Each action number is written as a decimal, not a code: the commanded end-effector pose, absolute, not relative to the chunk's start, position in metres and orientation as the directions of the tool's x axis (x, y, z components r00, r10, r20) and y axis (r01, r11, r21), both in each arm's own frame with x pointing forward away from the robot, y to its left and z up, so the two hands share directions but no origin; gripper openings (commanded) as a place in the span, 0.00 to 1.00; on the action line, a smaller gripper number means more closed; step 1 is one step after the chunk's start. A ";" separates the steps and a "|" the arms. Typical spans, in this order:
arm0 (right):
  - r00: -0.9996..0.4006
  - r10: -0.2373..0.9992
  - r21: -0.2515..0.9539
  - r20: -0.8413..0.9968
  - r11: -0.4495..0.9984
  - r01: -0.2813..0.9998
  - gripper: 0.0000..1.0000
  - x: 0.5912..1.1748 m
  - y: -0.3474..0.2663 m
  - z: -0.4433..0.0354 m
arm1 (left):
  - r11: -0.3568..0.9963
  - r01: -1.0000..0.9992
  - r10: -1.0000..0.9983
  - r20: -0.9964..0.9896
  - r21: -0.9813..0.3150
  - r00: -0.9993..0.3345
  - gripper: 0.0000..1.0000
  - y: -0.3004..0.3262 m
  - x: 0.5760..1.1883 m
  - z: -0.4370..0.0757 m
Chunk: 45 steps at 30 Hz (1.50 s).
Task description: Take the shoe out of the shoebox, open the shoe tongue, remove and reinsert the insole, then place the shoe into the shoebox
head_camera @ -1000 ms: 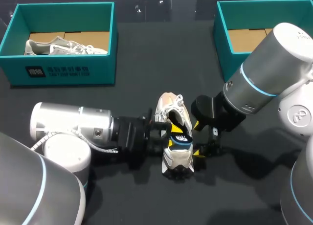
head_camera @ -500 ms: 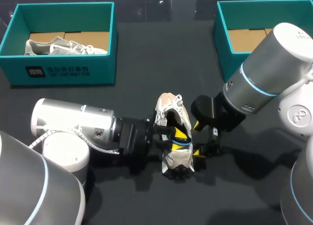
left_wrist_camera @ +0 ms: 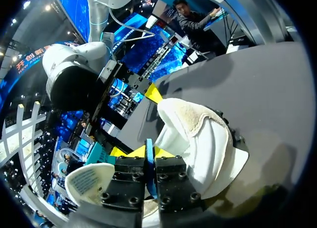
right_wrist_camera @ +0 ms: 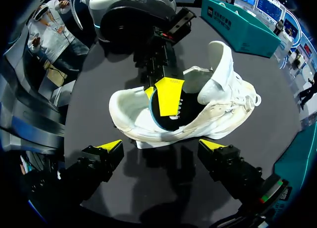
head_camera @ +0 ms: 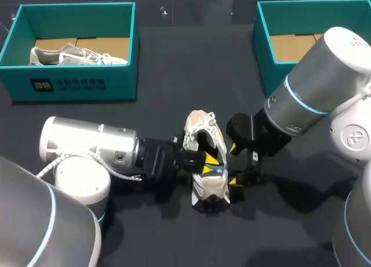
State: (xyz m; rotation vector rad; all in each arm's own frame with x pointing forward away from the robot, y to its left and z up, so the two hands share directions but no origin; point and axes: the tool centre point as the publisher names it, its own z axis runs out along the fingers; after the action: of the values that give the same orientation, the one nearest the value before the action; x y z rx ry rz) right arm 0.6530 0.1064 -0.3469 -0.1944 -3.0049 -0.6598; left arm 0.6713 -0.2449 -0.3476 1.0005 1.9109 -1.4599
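Note:
A white shoe [head_camera: 200,126] stands upright in the middle of the black table, its opening facing up. My left gripper [head_camera: 211,161] reaches into that opening from the left. In the left wrist view its fingers are shut on the thin blue-edged rim of the dark insole [left_wrist_camera: 148,161]. The right wrist view shows a yellow fingertip [right_wrist_camera: 170,94] pressed flat on the insole [right_wrist_camera: 167,121] inside the shoe [right_wrist_camera: 223,106]. My right gripper [head_camera: 234,165] stands open just right of the shoe, its tips [right_wrist_camera: 111,147] by the shoe's side without touching it.
A teal shoebox [head_camera: 75,84] at the back left holds a second light shoe [head_camera: 75,54]. Another teal box [head_camera: 269,58] with a cardboard floor stands at the back right, close behind my right arm.
My left gripper has pushed a little deeper into the shoe and closed its fingers on the insole. The shoe and my right arm have stayed where they were.

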 end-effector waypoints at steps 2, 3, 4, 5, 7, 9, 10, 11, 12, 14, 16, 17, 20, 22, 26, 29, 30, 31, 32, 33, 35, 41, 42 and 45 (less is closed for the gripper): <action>-0.990 0.112 0.413 0.082 0.901 0.136 1.00 0.651 0.106 -0.347 | 0.160 0.807 0.242 -0.770 -0.569 -0.590 0.00 -0.253 0.686 -0.360; -0.990 0.112 0.413 0.082 0.901 0.136 1.00 0.651 0.106 -0.347 | 0.162 0.805 0.241 -0.768 -0.571 -0.593 0.00 -0.252 0.687 -0.360; -0.990 0.112 0.413 0.082 0.901 0.136 1.00 0.651 0.106 -0.347 | 0.162 0.803 0.240 -0.766 -0.574 -0.596 0.00 -0.251 0.687 -0.358; -0.990 0.112 0.413 0.082 0.901 0.136 1.00 0.651 0.106 -0.347 | 0.161 0.802 0.240 -0.766 -0.575 -0.597 0.00 -0.250 0.685 -0.356; -0.990 0.112 0.413 0.082 0.901 0.136 1.00 0.651 0.106 -0.347 | 0.154 0.799 0.242 -0.762 -0.582 -0.601 0.08 -0.249 0.681 -0.351; -0.990 0.112 0.413 0.082 0.901 0.136 1.00 0.651 0.106 -0.347 | 0.147 0.796 0.243 -0.758 -0.588 -0.605 0.32 -0.248 0.676 -0.345; -0.990 0.112 0.413 0.082 0.901 0.136 1.00 0.651 0.106 -0.347 | 0.143 0.790 0.242 -0.753 -0.596 -0.612 0.38 -0.247 0.674 -0.342; -0.990 0.112 0.413 0.082 0.901 0.136 1.00 0.651 0.106 -0.347 | 0.138 0.785 0.241 -0.748 -0.604 -0.618 0.42 -0.246 0.671 -0.339; -0.990 0.112 0.413 0.082 0.901 0.136 1.00 0.651 0.106 -0.347 | 0.135 0.781 0.239 -0.745 -0.609 -0.622 0.43 -0.246 0.669 -0.337; -0.990 0.112 0.413 0.082 0.901 0.136 1.00 0.651 0.106 -0.347 | 0.134 0.770 0.241 -0.733 -0.624 -0.636 0.44 -0.244 0.666 -0.332; -0.990 0.112 0.413 0.082 0.901 0.136 1.00 0.651 0.106 -0.347 | 0.135 0.756 0.249 -0.717 -0.640 -0.651 0.44 -0.243 0.662 -0.329; -0.990 0.112 0.413 0.082 0.901 0.136 1.00 0.651 0.106 -0.347 | 0.136 0.754 0.250 -0.714 -0.643 -0.654 0.44 -0.243 0.661 -0.327; -0.990 0.112 0.413 0.082 0.901 0.136 1.00 0.651 0.106 -0.347 | 0.152 0.744 0.266 -0.698 -0.651 -0.665 0.44 -0.243 0.657 -0.326; -0.990 0.112 0.413 0.082 0.901 0.136 1.00 0.651 0.106 -0.347 | 0.161 0.733 0.280 -0.682 -0.661 -0.676 0.41 -0.244 0.655 -0.326; -0.990 0.112 0.413 0.082 0.901 0.136 1.00 0.651 0.106 -0.347 | 0.182 0.725 0.294 -0.667 -0.664 -0.685 0.23 -0.245 0.652 -0.328; -0.990 0.112 0.413 0.082 0.901 0.136 1.00 0.651 0.106 -0.347 | 0.193 0.723 0.306 -0.659 -0.664 -0.687 0.00 -0.248 0.654 -0.332; -0.990 0.112 0.413 0.082 0.901 0.136 1.00 0.651 0.106 -0.347 | 0.194 0.722 0.310 -0.657 -0.664 -0.688 0.00 -0.248 0.654 -0.333; -0.990 0.112 0.413 0.082 0.901 0.136 1.00 0.651 0.106 -0.347 | 0.199 0.723 0.318 -0.654 -0.662 -0.686 0.00 -0.249 0.655 -0.336; -0.990 0.112 0.413 0.082 0.901 0.136 1.00 0.651 0.106 -0.347 | 0.202 0.726 0.328 -0.653 -0.657 -0.683 0.00 -0.250 0.656 -0.338; -0.990 0.112 0.413 0.082 0.901 0.136 1.00 0.651 0.106 -0.347 | 0.204 0.726 0.331 -0.652 -0.656 -0.682 0.00 -0.251 0.657 -0.342; -0.990 0.112 0.413 0.082 0.901 0.136 1.00 0.651 0.106 -0.347 | 0.225 0.745 0.349 -0.661 -0.628 -0.664 0.00 -0.253 0.661 -0.350; -0.990 0.112 0.413 0.082 0.901 0.136 1.00 0.651 0.106 -0.347 | 0.259 0.756 0.354 -0.669 -0.601 -0.653 0.00 -0.253 0.674 -0.364; -0.990 0.112 0.413 0.082 0.901 0.136 1.00 0.651 0.106 -0.347 | 0.260 0.754 0.353 -0.668 -0.603 -0.656 0.00 -0.253 0.674 -0.363; -0.990 0.112 0.413 0.082 0.901 0.136 1.00 0.651 0.106 -0.347 | 0.245 0.743 0.347 -0.659 -0.623 -0.667 0.00 -0.250 0.669 -0.356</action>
State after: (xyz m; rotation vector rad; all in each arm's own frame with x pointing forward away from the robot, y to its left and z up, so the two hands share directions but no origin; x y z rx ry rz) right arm 0.6530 0.1064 -0.3469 -0.1943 -3.0048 -0.6598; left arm 0.6680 -0.2492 -0.3543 0.9953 2.1427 -1.3923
